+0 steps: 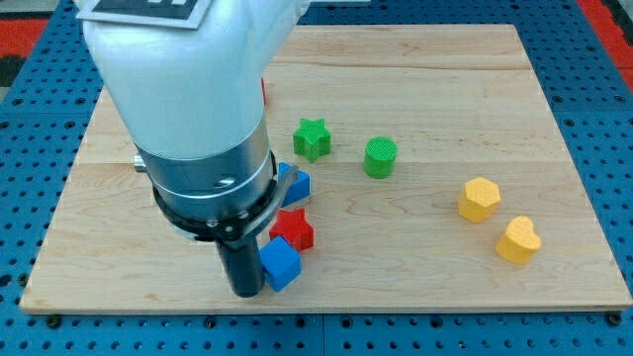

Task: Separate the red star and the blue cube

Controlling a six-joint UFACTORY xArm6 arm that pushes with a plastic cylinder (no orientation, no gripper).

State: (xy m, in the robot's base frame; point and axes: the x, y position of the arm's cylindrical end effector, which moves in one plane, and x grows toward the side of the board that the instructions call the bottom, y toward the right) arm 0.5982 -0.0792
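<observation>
Nearest, the rod's tip (246, 293) rests on the wooden board (415, 287), touching the blue cube (281, 264) from the view's left; it has no fingers and holds nothing. The red star (294, 229) touches the cube's upper side. Beyond sit another blue block (296, 184), a green star (312, 138) and a green cylinder (380, 157).
</observation>
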